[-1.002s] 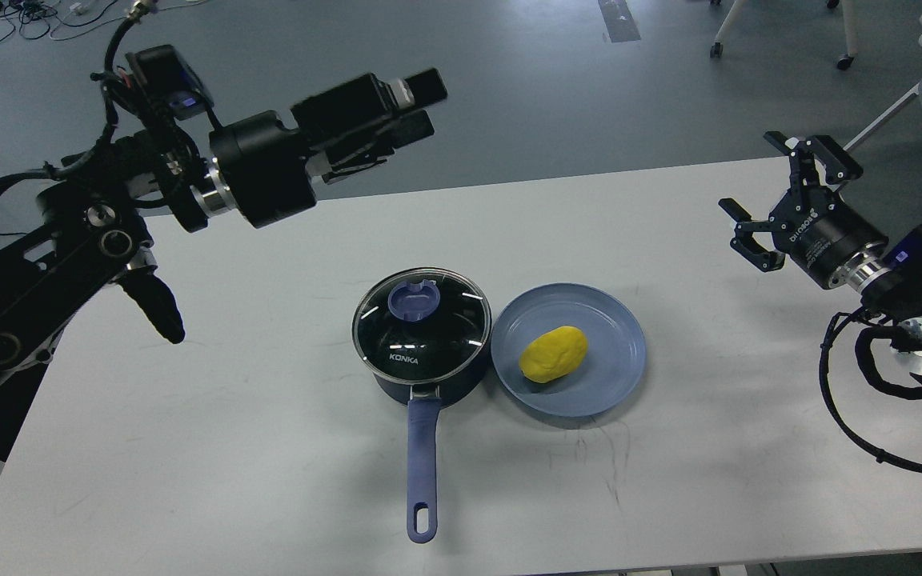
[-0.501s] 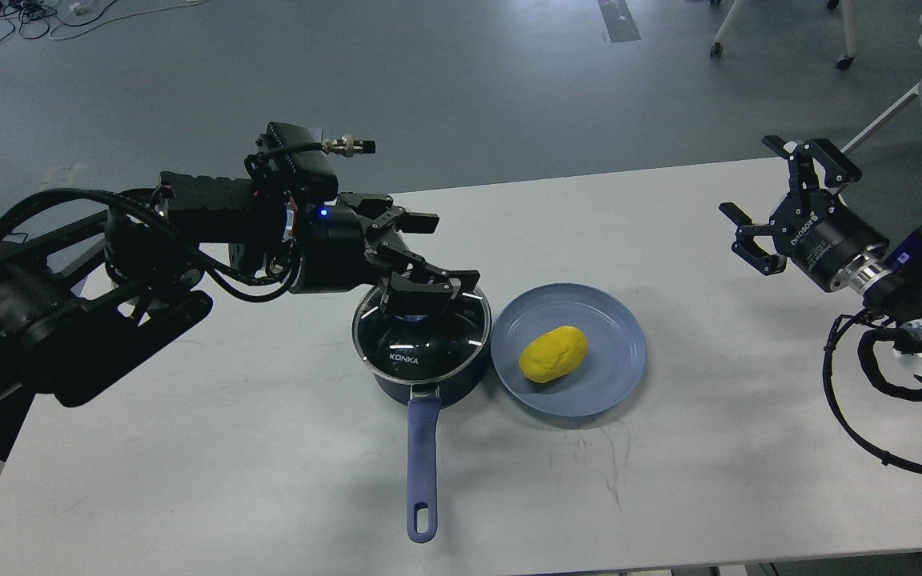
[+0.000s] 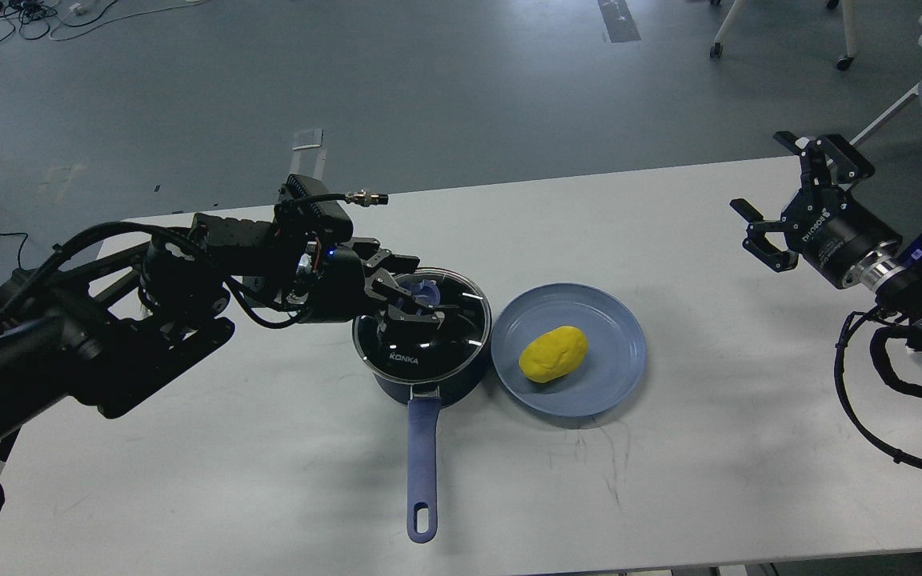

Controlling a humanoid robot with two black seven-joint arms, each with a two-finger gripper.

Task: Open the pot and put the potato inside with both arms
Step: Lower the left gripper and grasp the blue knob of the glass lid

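Lidded pot [image 3: 421, 336] at table [image 3: 269, 480] centre, handle toward 6 o'clock. Left gripper [image 3: 417, 300] straddles the lid knob [image 3: 421, 290], fingers spread. Potato [image 3: 554, 354] on plate [image 3: 613, 384] at 3 o'clock; right gripper [image 3: 789, 196] spread wide, farther out toward 2 o'clock.

You have a dark blue pot [image 3: 421, 382] with a lighter blue handle [image 3: 422, 460]. Its glass lid [image 3: 421, 324] shows black, marked with white lettering and short white dashes, and carries a blue knob [image 3: 421, 293]. The potato [image 3: 554, 354] is plain bright yellow. The plate [image 3: 613, 364] is muted blue, unpatterned. The table [image 3: 269, 480] is white with faint dark scuffs. Both arms are black; the right gripper [image 3: 801, 196] bears white lettering.
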